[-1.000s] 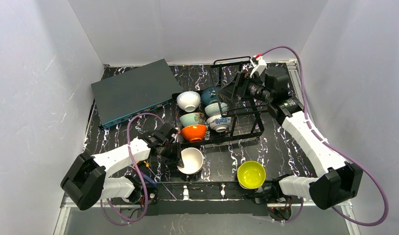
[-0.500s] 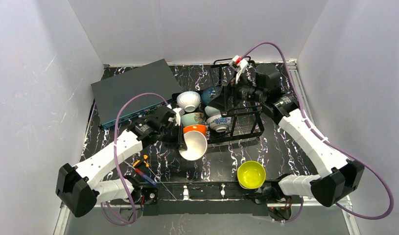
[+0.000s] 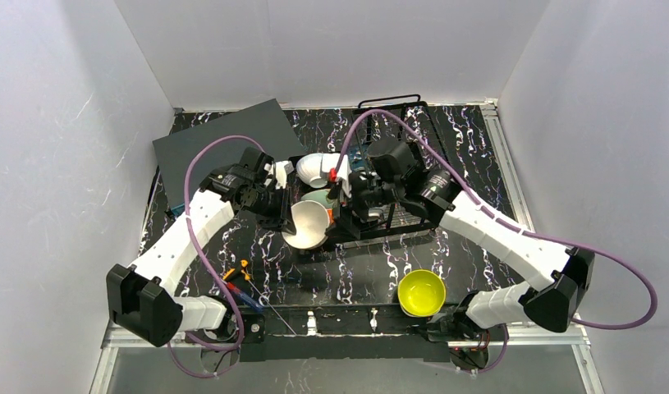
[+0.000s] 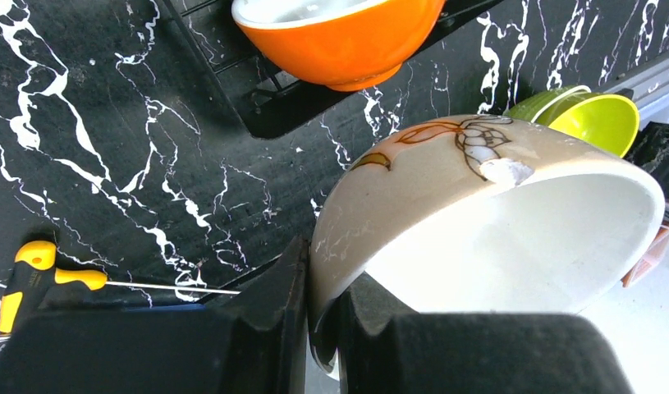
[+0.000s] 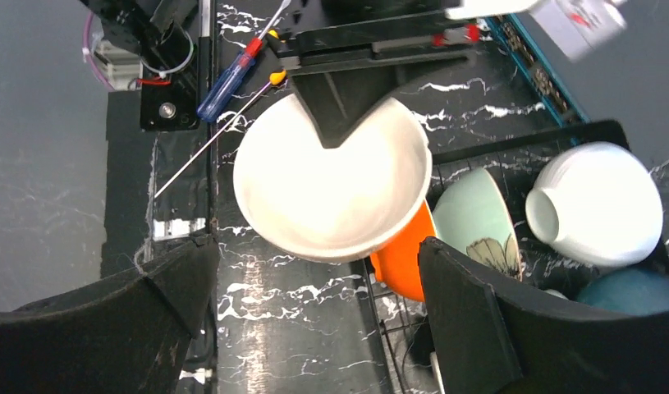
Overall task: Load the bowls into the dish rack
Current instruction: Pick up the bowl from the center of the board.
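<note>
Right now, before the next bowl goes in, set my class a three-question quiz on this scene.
1. True or false: the yellow bowl sits in the dish rack.
2. Pick one. The left pincer grips the beige bowl by: A its rim; B its foot; C not at all, since the bowl lies loose on the table.
3. Fill the gap: the right pincer hangs above the rack with its jaws ____.

Key: 1 false, it stands on the table near the right arm's base; 2 A; 3 open.
</note>
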Motion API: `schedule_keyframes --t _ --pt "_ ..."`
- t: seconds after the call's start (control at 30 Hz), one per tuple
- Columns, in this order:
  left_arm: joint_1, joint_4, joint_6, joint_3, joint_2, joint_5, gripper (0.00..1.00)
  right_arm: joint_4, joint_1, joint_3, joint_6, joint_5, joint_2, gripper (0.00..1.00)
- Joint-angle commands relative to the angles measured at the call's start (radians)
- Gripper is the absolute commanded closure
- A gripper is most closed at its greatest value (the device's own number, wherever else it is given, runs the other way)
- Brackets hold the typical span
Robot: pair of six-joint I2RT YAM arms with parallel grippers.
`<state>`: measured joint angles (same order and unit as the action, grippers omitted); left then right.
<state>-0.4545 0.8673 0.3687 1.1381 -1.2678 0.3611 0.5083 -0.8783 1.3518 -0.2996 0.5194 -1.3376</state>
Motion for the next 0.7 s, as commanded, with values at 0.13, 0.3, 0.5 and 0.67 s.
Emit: schedule_keyframes --t 0.13,0.3,0.5,0.67 --pt "0.026 0.141 -0.096 0.103 -0.014 0.122 1.0 -0.037 -0.083 -0.078 -0.298 0.014 0.051 0.01" --pt "0.026 0.15 -0.097 0.106 -0.031 0.168 1.0 -0.041 -0.166 -0.13 -0.437 -0.022 0.058 0.01" --pt "0.025 0.152 -0.089 0.117 -0.044 0.221 1.0 -0.038 -0.233 -0.124 -0.496 -0.054 0.003 0.01" --pt "0.027 0.165 -0.095 0.132 -0.053 0.243 1.0 -0.051 -0.268 -0.122 -0.524 -0.054 -0.032 0.03"
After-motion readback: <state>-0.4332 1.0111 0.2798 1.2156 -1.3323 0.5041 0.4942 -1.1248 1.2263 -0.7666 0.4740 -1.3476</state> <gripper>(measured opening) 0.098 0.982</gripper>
